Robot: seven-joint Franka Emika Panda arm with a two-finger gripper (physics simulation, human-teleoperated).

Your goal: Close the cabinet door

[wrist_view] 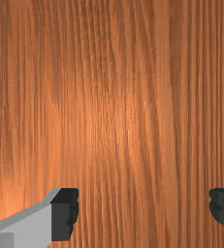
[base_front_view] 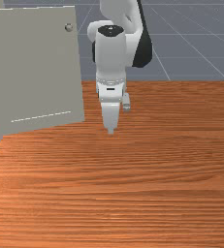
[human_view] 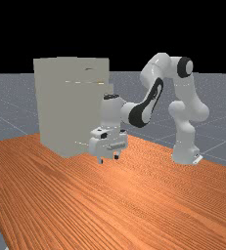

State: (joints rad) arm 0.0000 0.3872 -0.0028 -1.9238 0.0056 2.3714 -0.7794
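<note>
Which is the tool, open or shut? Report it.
Open: the wrist view shows the tool with fingers wide apart, the table seen between them.

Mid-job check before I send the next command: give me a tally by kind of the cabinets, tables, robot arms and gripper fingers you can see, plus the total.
Cabinet: 1
Table: 1
Robot arm: 1
Gripper fingers: 2
Total: 5

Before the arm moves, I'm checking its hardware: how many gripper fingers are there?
2. On the gripper, one finger is toward the far view's left, the other finger toward its right, a gap between them.
</note>
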